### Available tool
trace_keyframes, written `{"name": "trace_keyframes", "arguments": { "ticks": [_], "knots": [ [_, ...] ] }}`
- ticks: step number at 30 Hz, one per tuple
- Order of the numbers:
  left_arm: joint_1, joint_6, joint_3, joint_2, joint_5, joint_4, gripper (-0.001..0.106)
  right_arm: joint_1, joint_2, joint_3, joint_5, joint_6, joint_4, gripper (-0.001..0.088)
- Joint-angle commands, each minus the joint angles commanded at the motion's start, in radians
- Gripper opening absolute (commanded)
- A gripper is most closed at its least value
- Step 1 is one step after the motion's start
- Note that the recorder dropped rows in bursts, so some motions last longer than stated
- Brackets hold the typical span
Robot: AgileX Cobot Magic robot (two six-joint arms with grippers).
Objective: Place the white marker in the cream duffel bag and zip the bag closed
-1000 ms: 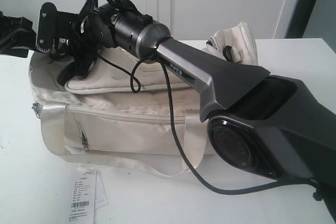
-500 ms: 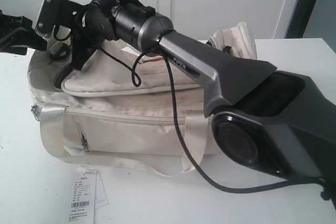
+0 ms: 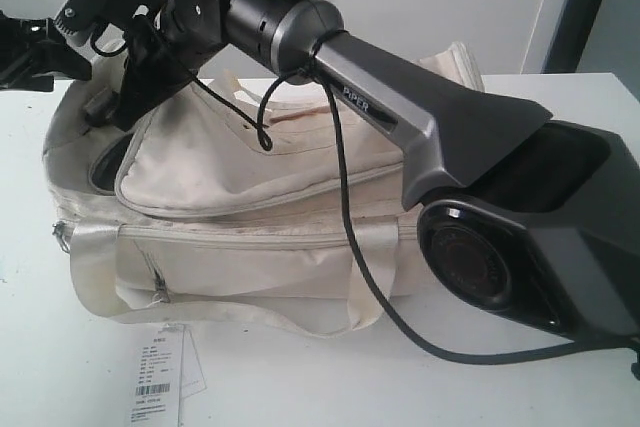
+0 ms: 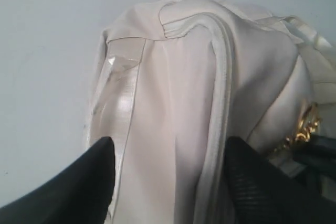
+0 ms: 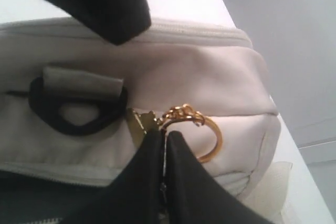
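The cream duffel bag [image 3: 260, 247] lies on its side on the white table [image 3: 560, 117], its top flap [image 3: 230, 162] lifted off a dark opening [image 3: 105, 162] at the left end. My right gripper [image 3: 108, 107] reaches across to that end. In the right wrist view it [image 5: 165, 135] is shut on the zip's gold pull, beside the gold ring [image 5: 210, 135]. My left gripper [image 4: 170, 182] stands open, its fingers [image 4: 100, 182] straddling the bag's end [image 4: 173, 77]. The white marker is out of view.
A white barcode tag [image 3: 158, 387] hangs off the bag's front onto the table. A black strap ring [image 5: 73, 114] sits next to the pull. The right arm [image 3: 450, 137] spans the bag's whole length, with a black cable [image 3: 340, 237] looping down from it.
The right gripper has risen with the zip pull, lifting the top flap and widening the opening at the bag's left end. The left gripper has hardly moved.
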Motion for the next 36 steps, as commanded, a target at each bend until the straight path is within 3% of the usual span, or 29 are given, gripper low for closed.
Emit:
{"name": "trace_keyframes", "arguments": {
  "ticks": [4,8,10,14,15,18,23,36],
  "knots": [
    [0.000,0.131,0.000,0.048,0.022,-0.193,0.064,0.000,0.000,0.000,0.002,0.000,0.007,0.0000],
    [0.000,0.182,0.000,0.079,0.035,-0.233,0.060,0.000,0.000,0.000,-0.001,0.000,0.007,0.0000],
    [0.000,0.202,0.000,0.089,0.035,-0.236,0.044,0.000,0.000,0.000,0.002,0.000,0.007,0.0000],
    [0.000,0.230,0.000,0.095,0.039,-0.236,0.002,0.000,0.000,0.000,0.024,0.000,0.007,0.0000],
    [0.000,0.240,0.000,0.095,0.042,-0.238,0.000,0.000,0.000,0.000,0.029,0.000,0.007,0.0000],
    [0.000,0.240,0.000,0.095,0.053,-0.258,0.000,0.000,-0.011,0.000,0.047,0.000,0.016,0.0000],
    [0.000,0.238,0.000,0.095,0.053,-0.273,0.000,0.000,-0.059,0.000,0.069,-0.133,0.201,0.0000],
    [0.009,0.234,0.000,0.095,0.056,-0.282,0.000,0.020,-0.061,0.002,0.132,-0.170,0.373,0.0000]
  ]
}}
